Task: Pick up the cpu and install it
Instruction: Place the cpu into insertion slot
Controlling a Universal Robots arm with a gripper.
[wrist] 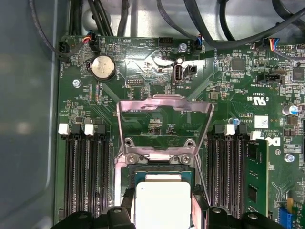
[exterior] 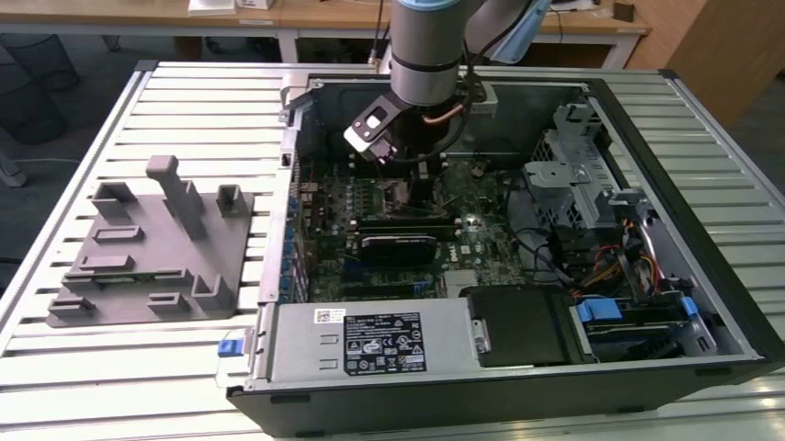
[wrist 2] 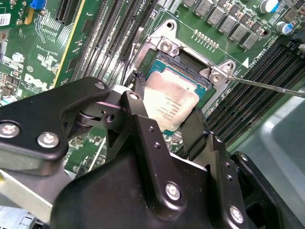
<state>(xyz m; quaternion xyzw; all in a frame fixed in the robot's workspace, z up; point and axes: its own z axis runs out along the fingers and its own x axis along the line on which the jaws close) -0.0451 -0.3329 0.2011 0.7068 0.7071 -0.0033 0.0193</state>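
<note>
A robot arm [exterior: 424, 55] reaches down into an open computer case [exterior: 723, 303] lying on a slatted tabletop [exterior: 184, 101], its black jaws pinching the cpu [wrist 2: 171, 107] by two opposite edges. The pale silver chip sits directly over the open socket [wrist 2: 188, 64] of the green motherboard [wrist: 157, 57], whose hinged metal load plate [wrist: 164, 109] is flipped up and away. Whether the chip is already seated cannot be told. Rows of memory slots [wrist: 86, 176] flank the socket on both sides in the first wrist view. A grey pegged tray [exterior: 147, 266] rests on the tabletop beside the case, at the exterior view's left.
</note>
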